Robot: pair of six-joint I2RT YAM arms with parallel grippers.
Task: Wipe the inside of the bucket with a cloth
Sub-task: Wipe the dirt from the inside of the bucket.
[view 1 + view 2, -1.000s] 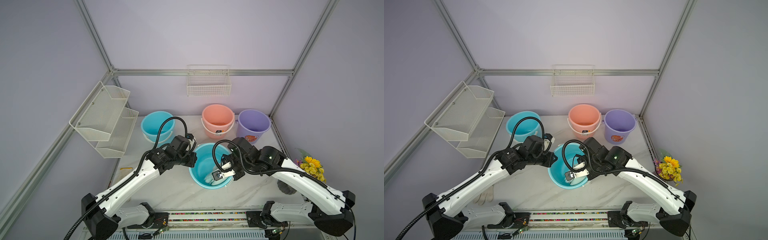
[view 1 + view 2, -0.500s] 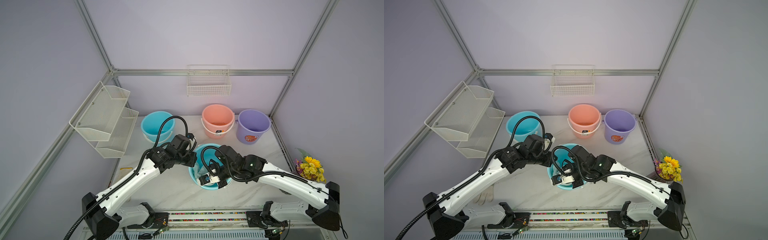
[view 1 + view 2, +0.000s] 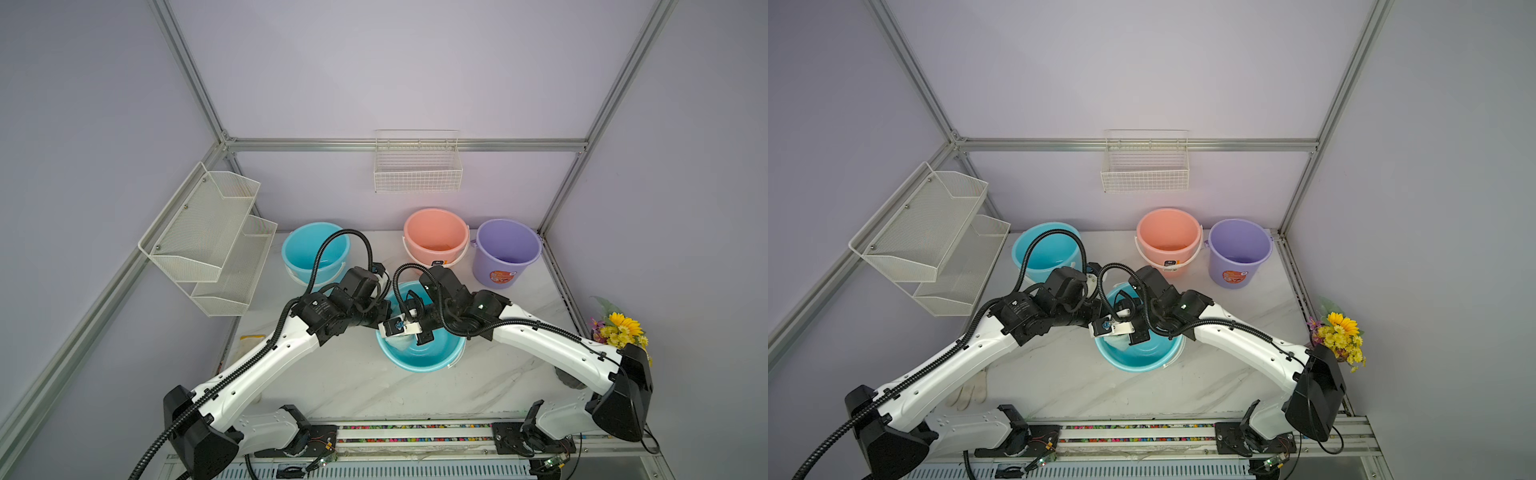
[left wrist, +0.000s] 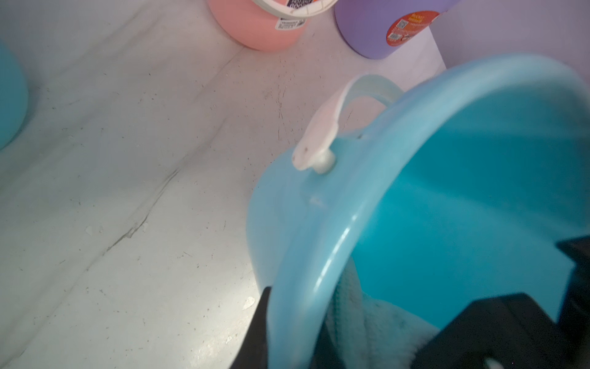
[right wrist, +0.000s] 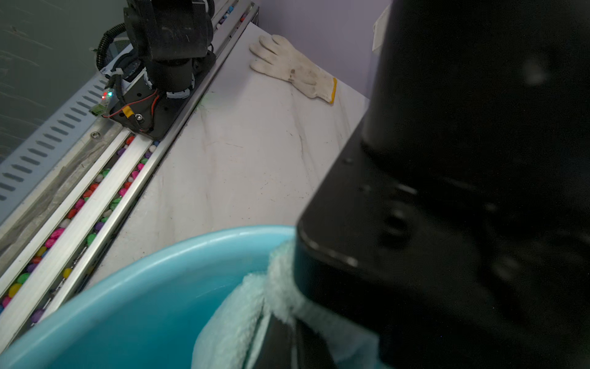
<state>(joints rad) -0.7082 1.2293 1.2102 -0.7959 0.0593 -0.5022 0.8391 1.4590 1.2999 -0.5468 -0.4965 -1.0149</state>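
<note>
the left gripper is pinching the rim of the blue bucket. the right gripper is pressed together on the mint cloth, which sits inside the bucket against its wall. the purple bucket wears an orange sticker with a qr code, and the pink bucket has a barcode label. the print on both is too blurred to read.

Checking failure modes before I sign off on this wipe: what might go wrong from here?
The left end effector pinches only the near blue bucket by its thin rim, so wiping pressure may pull it free. The right end effector, shut on the cloth, works right beside the left one, so the two could collide. The cloth might also slip out.
</note>
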